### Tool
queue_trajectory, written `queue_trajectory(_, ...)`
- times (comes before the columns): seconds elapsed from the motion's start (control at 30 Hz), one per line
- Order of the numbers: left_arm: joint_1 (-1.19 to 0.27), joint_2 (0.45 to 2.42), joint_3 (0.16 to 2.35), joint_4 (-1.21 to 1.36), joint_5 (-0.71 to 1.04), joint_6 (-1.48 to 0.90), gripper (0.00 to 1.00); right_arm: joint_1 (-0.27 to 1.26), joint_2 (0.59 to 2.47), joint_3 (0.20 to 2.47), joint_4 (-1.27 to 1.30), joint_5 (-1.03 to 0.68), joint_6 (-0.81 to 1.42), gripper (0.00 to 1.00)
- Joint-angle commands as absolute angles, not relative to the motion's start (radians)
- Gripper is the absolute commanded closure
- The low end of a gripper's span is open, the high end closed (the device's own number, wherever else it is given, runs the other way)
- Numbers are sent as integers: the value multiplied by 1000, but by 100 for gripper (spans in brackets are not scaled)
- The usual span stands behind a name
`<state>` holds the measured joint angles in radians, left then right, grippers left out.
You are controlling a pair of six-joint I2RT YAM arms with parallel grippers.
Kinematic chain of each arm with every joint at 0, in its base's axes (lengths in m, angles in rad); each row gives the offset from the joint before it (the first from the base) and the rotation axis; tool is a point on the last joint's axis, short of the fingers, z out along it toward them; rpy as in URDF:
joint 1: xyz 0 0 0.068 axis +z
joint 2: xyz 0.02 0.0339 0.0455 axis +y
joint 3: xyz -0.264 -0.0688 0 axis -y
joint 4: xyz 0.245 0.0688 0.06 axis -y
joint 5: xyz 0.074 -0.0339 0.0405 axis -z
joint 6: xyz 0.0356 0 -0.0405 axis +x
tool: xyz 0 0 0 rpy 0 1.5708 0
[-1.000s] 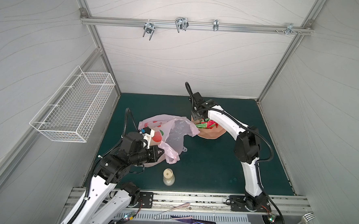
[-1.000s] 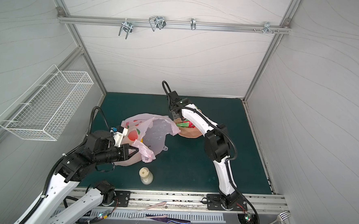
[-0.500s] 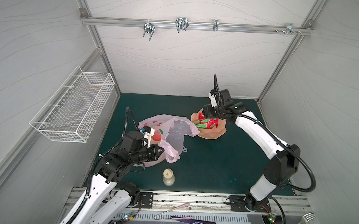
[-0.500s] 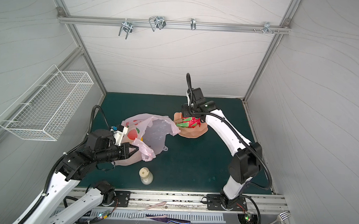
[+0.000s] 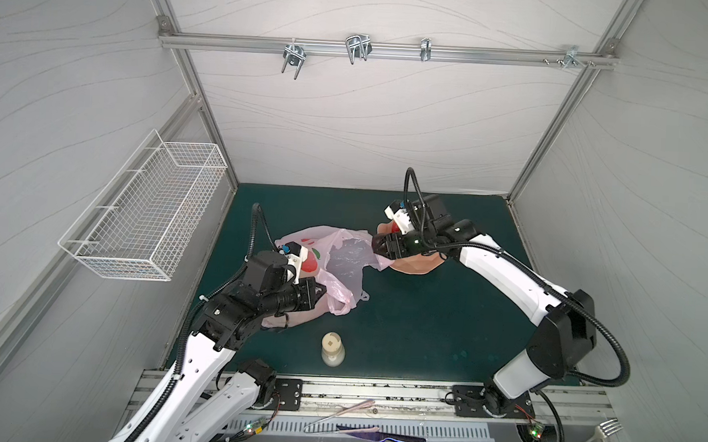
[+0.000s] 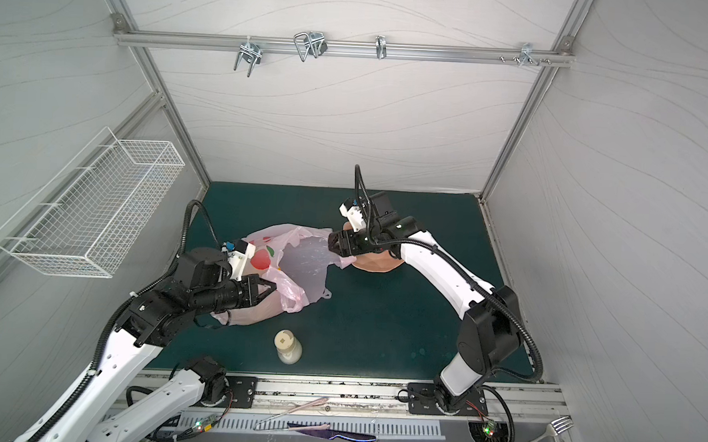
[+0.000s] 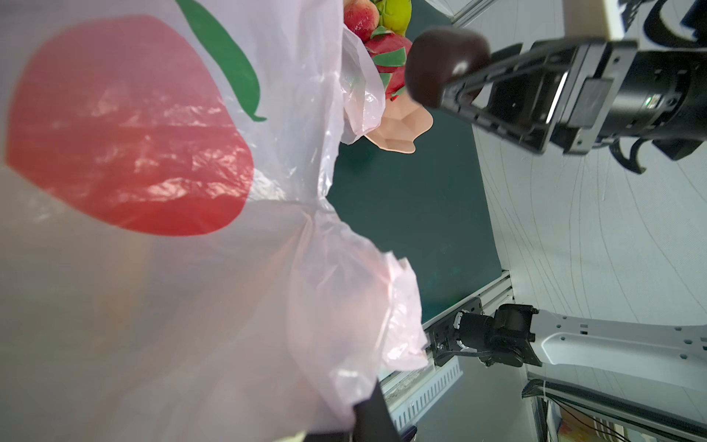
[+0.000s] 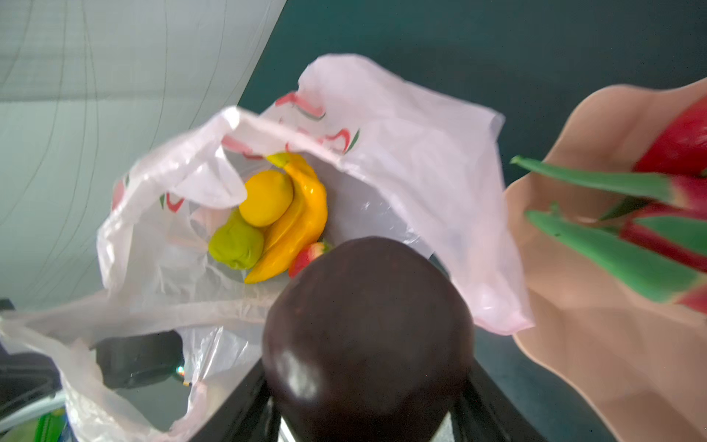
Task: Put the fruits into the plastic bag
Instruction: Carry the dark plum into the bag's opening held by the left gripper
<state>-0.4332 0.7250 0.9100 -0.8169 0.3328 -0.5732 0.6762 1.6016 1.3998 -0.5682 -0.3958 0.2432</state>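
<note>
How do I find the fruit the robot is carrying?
Look at the pink plastic bag on the left half of the green table. At its open mouth, the right claw grips a plum. It is glossy and almost black, unlike the yellow, green and red fruits.

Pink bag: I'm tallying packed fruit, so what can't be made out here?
- Bag floor, right wrist view: the gripped dark plum covers part of the mouth of the pink bag; only lemon, banana, pear and a strawberry tip show.
- Peach dish: the right arm covers its fruit in both top views; wrist views crop the pile.
- Top views: bag contents too small, veiled by film.
</note>
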Motion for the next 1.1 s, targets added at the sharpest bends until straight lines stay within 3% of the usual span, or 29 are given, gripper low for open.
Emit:
queue_trajectory(0.0,-434,728,962,-781,325,-546,100,714,1564,1342,-539,-443,234,39)
queue_trajectory(0.37,-434,746,975,-772,342,-538,100,776,1613,1227,-426,-426,293,42)
queue_trajectory(0.87,-433,757,982,-787,332,-522,100,876,1831,1402,-378,-469,347,44)
queue_trajectory(1.07,-433,760,986,-795,326,-514,100,909,1920,1461,-289,-536,473,44)
